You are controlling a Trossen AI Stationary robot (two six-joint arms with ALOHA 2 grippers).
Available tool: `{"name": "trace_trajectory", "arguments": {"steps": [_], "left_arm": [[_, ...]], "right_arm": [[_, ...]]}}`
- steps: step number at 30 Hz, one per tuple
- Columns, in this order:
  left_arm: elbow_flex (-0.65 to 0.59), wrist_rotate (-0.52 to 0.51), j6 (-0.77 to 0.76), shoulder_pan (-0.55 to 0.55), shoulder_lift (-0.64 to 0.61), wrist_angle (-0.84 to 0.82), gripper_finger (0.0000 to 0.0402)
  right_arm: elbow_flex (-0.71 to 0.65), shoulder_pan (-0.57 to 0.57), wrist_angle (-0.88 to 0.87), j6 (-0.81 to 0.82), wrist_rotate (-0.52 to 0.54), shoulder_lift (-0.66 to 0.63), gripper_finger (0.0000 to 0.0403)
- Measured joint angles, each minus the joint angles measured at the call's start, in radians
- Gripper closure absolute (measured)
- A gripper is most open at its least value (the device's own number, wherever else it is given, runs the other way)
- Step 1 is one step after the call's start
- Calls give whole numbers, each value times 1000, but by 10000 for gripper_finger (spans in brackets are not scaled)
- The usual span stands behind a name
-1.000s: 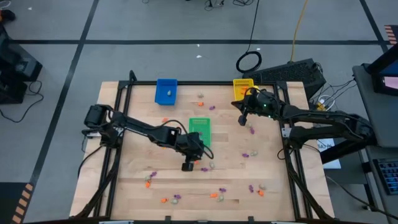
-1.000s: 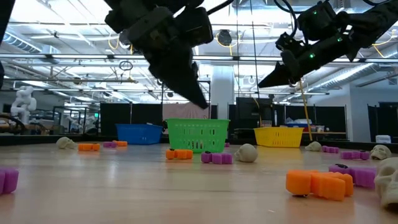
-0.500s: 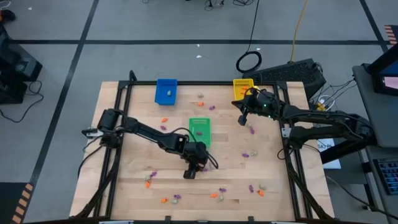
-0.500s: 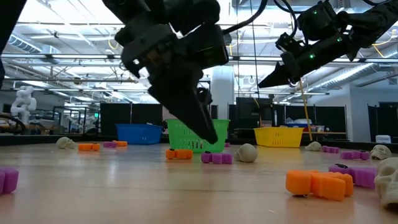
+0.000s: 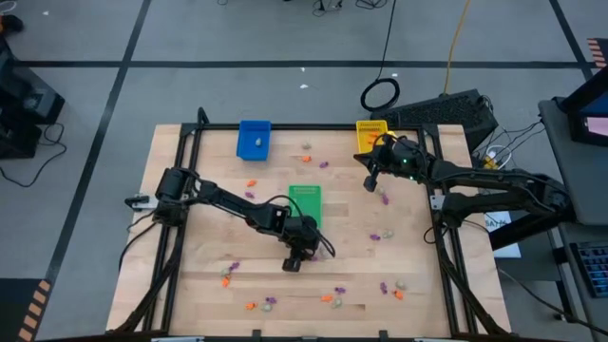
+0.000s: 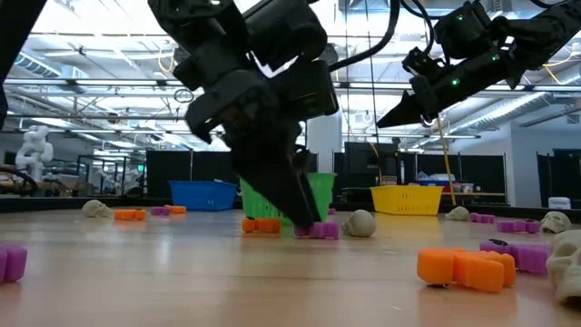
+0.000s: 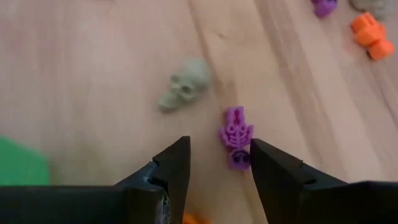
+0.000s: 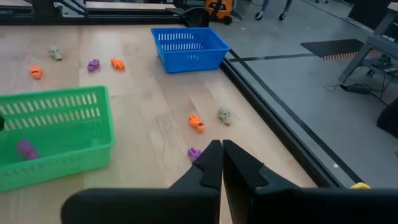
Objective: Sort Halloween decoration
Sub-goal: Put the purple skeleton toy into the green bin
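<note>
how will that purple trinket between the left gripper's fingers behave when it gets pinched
The purple trinket looks like small moulded plastic, so probably stiff and light. Its knobbly outline gives uneven faces, so it may twist as the open left gripper closes. It lies flat on the wooden table, so rolling seems unlikely.

Tiny orange, purple and grey-white trinkets (image 5: 268, 301) are scattered flat over the tabletop; one purple piece (image 7: 236, 135) is flanked by a grey skull (image 7: 184, 91).
</note>
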Motion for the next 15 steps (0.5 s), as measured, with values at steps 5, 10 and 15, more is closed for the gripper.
{"name": "trace_trajectory", "arguments": {"steps": [5,10,15], "left_arm": [[0,10,18,15,0,0,238],[0,40,18,16,0,-6,267],[0,61,18,16,0,-9,327]], "right_arm": [[0,0,4,-25,0,0,403],[0,0,16,-32,0,0,403],[0,0,16,-32,0,0,403]]}}
